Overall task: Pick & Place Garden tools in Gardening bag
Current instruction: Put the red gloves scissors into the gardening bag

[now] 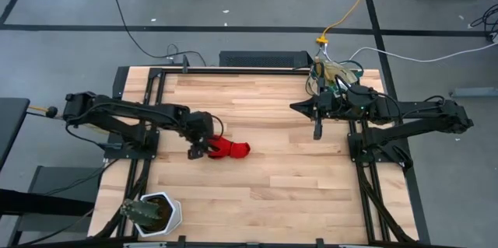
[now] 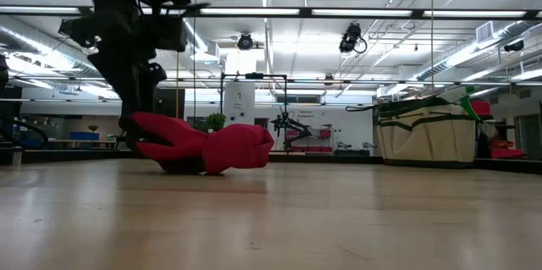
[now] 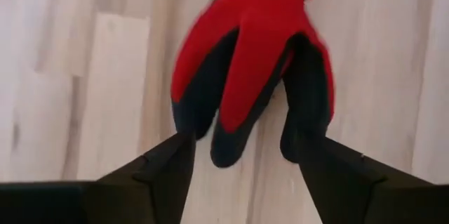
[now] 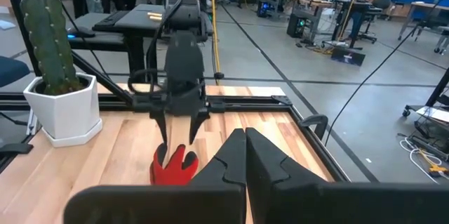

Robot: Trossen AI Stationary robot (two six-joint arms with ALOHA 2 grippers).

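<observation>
A soft red glove with dark fingertips lies limp on the pale wooden table, near its middle. The left gripper stands over the glove's finger end, jaws parted (nothing held). The right gripper hovers well apart, jaws pressed together.

glove: red, black fingertips | bag: beige, green trim | pot: white | table: pale wood
</observation>
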